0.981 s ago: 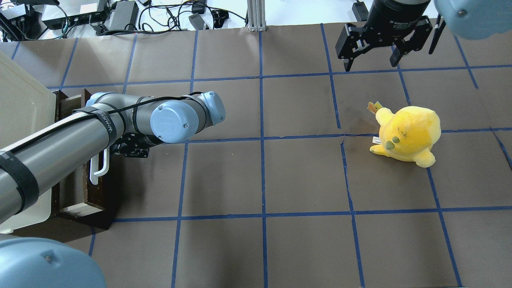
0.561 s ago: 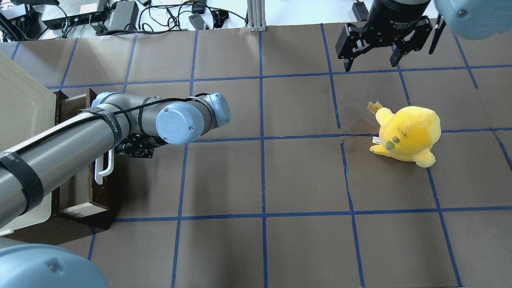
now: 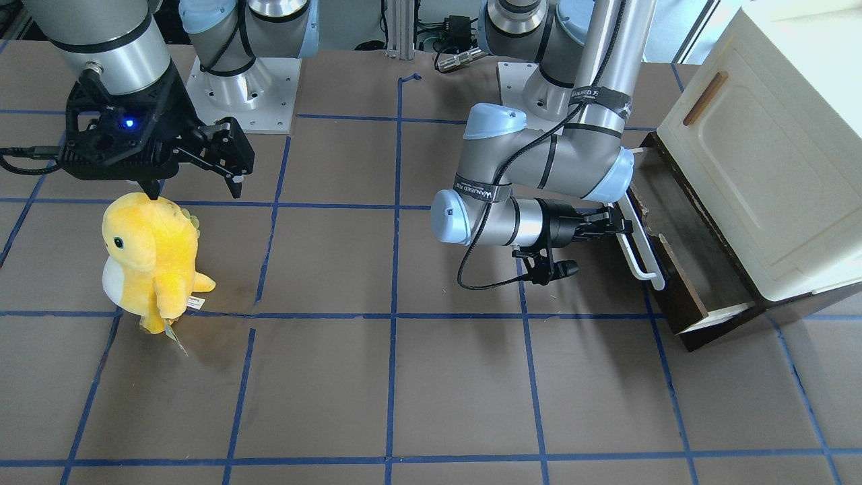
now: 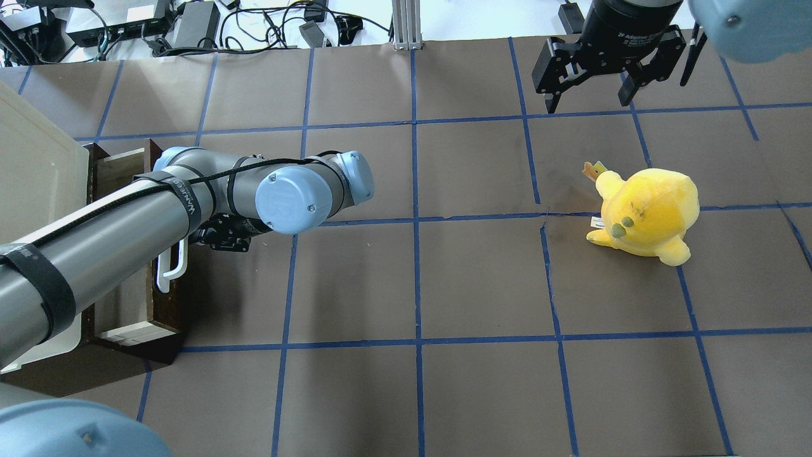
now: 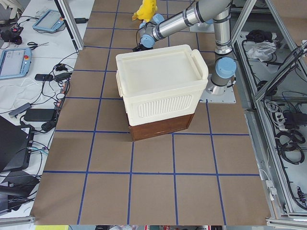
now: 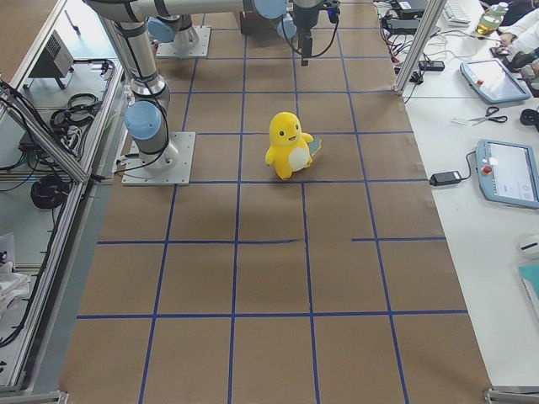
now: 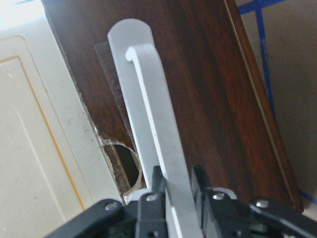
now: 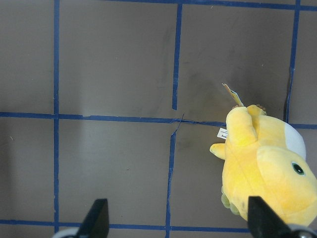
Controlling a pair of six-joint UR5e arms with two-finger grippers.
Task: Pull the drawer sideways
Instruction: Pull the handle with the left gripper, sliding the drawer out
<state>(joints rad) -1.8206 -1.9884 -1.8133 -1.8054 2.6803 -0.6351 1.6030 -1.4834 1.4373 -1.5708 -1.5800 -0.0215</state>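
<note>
The dark brown drawer (image 4: pixel 170 304) sits partly pulled out from under the cream-white cabinet (image 4: pixel 32 178), showing its brown interior. Its long white bar handle (image 4: pixel 172 266) runs along the front. My left gripper (image 4: pixel 189 238) is shut on this handle. In the left wrist view the handle (image 7: pixel 148 114) passes between the closed fingers of the left gripper (image 7: pixel 177 188), against the drawer front (image 7: pixel 213 99). The front-facing view shows the left gripper (image 3: pixel 623 225) on the handle (image 3: pixel 643 259) of the drawer (image 3: pixel 673 283). My right gripper (image 4: pixel 588 101) is open and empty, far from the drawer.
A yellow plush toy (image 4: pixel 644 212) stands on the right half of the table, just below the right gripper (image 3: pixel 195 188). It also shows in the right wrist view (image 8: pixel 262 158). The cabinet (image 3: pixel 774 168) has a cream door with a small brown handle (image 3: pixel 704 99). Blue tape lines grid the brown table.
The left gripper has moved toward the table's middle with the handle in it, and the drawer has slid further out of the cabinet. The right arm and the plush toy have not moved.
</note>
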